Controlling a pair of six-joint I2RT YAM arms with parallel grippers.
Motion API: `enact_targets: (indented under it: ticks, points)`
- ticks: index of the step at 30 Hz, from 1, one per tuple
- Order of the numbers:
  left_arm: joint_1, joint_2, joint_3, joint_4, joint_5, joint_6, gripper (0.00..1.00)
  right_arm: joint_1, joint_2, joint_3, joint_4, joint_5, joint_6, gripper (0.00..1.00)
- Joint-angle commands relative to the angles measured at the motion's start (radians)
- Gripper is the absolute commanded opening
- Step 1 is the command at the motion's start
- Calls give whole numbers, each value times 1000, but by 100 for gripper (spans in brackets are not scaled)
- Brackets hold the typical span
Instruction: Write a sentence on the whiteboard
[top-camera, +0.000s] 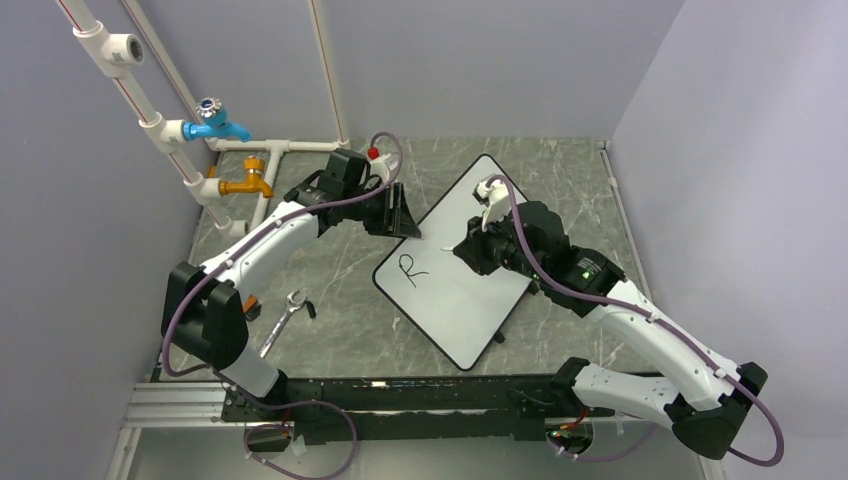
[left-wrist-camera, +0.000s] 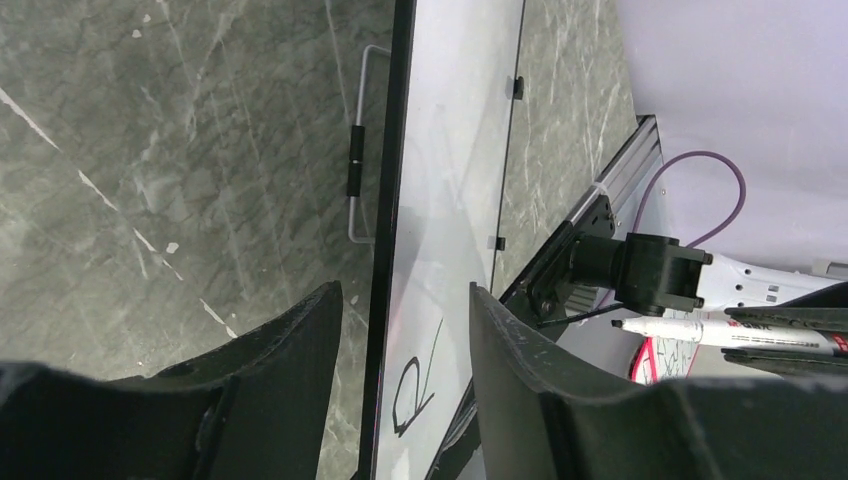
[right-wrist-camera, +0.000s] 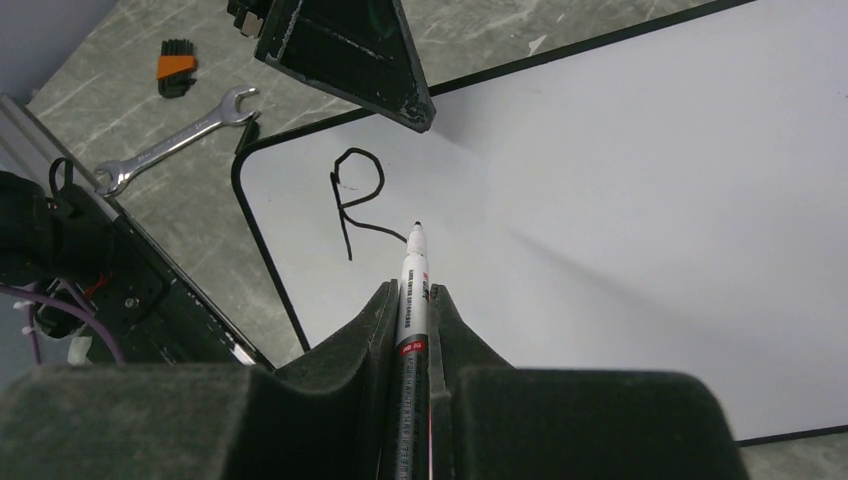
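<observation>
The right gripper jaws pinch the marker narrowly, its tip by a lone R on the whiteboard ahead, while the left gripper jaws gape astride the rim, probably the best hold on a light, stiff, slick board.

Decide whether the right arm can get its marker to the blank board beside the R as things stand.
Probably yes. The right pincer grips the marker, tip just beside the R; bare whiteboard lies ahead, and the left pincer sits at the board's edge, out of the way.
</observation>
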Motion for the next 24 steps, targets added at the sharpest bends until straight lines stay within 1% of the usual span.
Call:
enact_targets:
  ticks: [1, 5, 9, 12, 19, 24]
  points:
    - [2, 16, 2, 53, 73, 26, 50, -19, -11, -6, 42, -39, -5, 0]
    - [2, 29, -5, 66, 103, 23, 41, -28, -11, -12, 45, -47, -5, 0]
    - [2, 30, -17, 77, 118, 14, 37, -34, -15, -20, 50, -54, -3, 0]
    - [2, 29, -24, 85, 128, 10, 32, -38, -14, -25, 61, -68, -3, 0]
    - [2, 33, -20, 93, 146, 3, 9, -43, -7, -61, 129, -145, -12, 0]
    - [2, 24, -15, 99, 143, -6, 0, -44, 21, -68, 163, -184, -26, 0]
